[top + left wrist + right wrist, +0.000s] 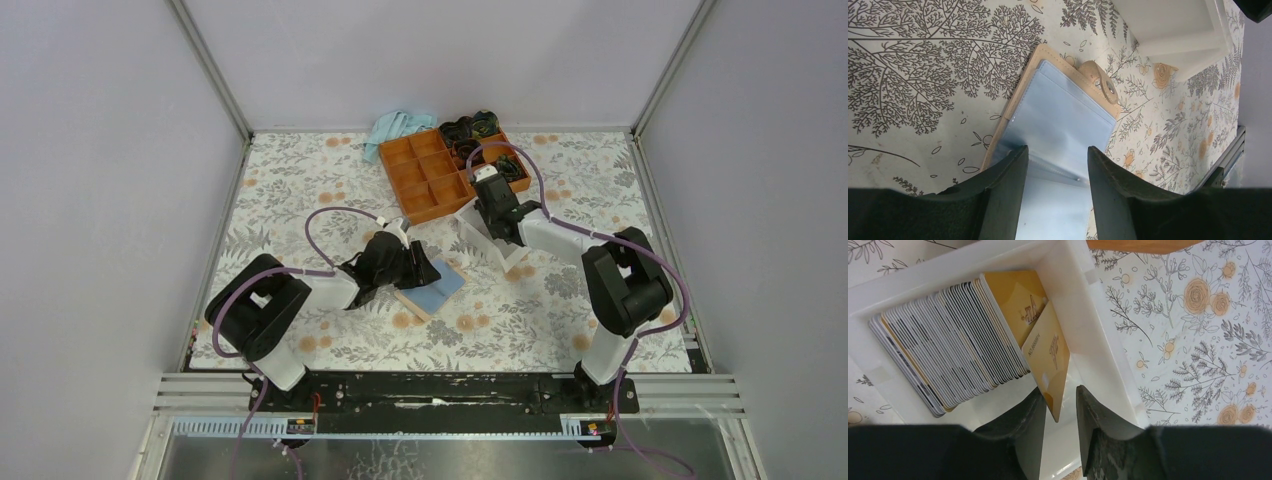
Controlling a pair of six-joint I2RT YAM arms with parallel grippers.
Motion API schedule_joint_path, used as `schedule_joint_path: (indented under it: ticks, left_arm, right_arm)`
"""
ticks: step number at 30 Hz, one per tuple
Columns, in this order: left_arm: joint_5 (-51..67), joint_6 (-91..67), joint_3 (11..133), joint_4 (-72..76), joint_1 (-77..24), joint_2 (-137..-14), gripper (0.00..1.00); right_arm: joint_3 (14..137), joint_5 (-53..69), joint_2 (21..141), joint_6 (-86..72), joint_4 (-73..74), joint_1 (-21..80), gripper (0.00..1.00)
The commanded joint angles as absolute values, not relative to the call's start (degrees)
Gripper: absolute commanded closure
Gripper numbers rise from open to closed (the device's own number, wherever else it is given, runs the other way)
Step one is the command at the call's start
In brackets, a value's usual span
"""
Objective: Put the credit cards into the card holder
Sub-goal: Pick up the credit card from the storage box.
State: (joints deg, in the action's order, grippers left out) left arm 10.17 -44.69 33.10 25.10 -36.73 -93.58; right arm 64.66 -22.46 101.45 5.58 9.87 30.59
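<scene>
The card holder (432, 289) lies open on the flowered table, tan edged with light blue sleeves inside (1068, 115) and a snap tab (1104, 86). My left gripper (418, 270) is open, its jaws down on the sleeves near the fold (1057, 150). The credit cards (948, 350) stand packed in a white box (1083, 315). One gold card (1050, 360) leans out of the stack, its lower corner between my right gripper's (1060, 392) fingers. It touches the left finger; the jaws stand wider than the card. In the top view the right gripper (488, 232) hangs over the box (515, 258).
An orange compartment tray (425, 175) stands behind the white box, with dark items (475, 128) at its far end and a blue cloth (395, 128) beside it. The white box's corner shows in the left wrist view (1173, 30). Grey walls close three sides.
</scene>
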Motion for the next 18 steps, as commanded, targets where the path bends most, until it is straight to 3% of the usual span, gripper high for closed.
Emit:
schedule_joint_path:
  ticks: [1,8,18]
  left_arm:
    - [9.0,-44.3,33.1,23.9,-36.9,-95.3,0.45]
    - [8.9,-44.3,33.1,23.9,-36.9,-95.1,0.45]
    - [7.8,-44.3,33.1,23.0,-36.9,-94.0,0.43]
  right_arm:
    - [67.7,-21.2,101.5,7.3,8.4,30.2,0.66]
    - [68.7,-21.0,102.2,7.7,9.6,30.1,0.87]
    - [68.0,-22.8,99.1,7.2,11.8,30.1,0.96]
